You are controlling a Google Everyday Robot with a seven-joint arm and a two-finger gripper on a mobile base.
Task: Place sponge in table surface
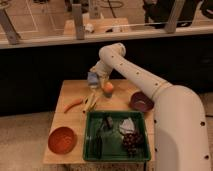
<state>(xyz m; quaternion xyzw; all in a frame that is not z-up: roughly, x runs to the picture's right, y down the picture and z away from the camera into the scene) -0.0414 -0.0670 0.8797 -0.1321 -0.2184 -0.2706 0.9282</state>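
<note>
The white arm [131, 70] reaches from the right over the far edge of the table [70, 91]. Its claw [96, 80] hangs well above the table, with its fingers spread wide. The sponge [92, 78] (a small blue-grey block) is under the claw, at the back of the tabletop. I cannot tell whether it rests on the wood or is pinched between the fingers. Just beside it to the right lies an orange fruit [108, 88]. Nearer the camera are a banana [91, 102] and a carrot [73, 104]. A purple bowl [141, 102] stands at the right edge and an orange bowl [62, 140] at the near left corner. The green tray [117, 158] holds grapes [132, 142] and a pale cloth piece [127, 125].
</note>
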